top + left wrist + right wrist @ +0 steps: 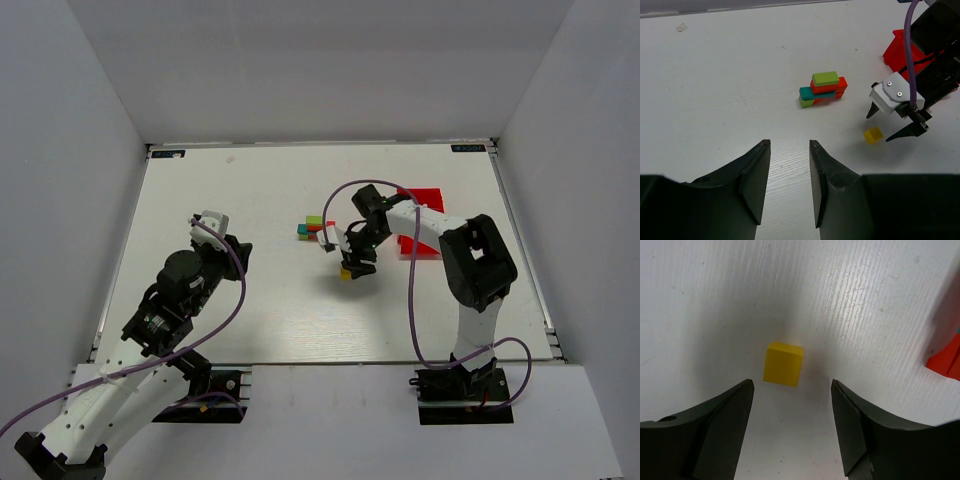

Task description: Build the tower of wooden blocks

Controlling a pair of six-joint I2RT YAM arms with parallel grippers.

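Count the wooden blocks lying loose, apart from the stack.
1: a yellow cube on the table, under the open right gripper, apart from the wood block tower. More may be hidden in or behind the red bin.

You are looking at the wood block tower (822, 91) standing as a low stack on the white table (730, 75). A lime green slab (825, 78) is lying flat on top of a red block (829, 86), and a teal bar (815, 93) is jutting out beneath them over a lime green cube (806, 103) and an orange piece (826, 99). A single yellow cube (783, 363) is sitting near the stack but apart from it, resting flat on one face and touching no other block.
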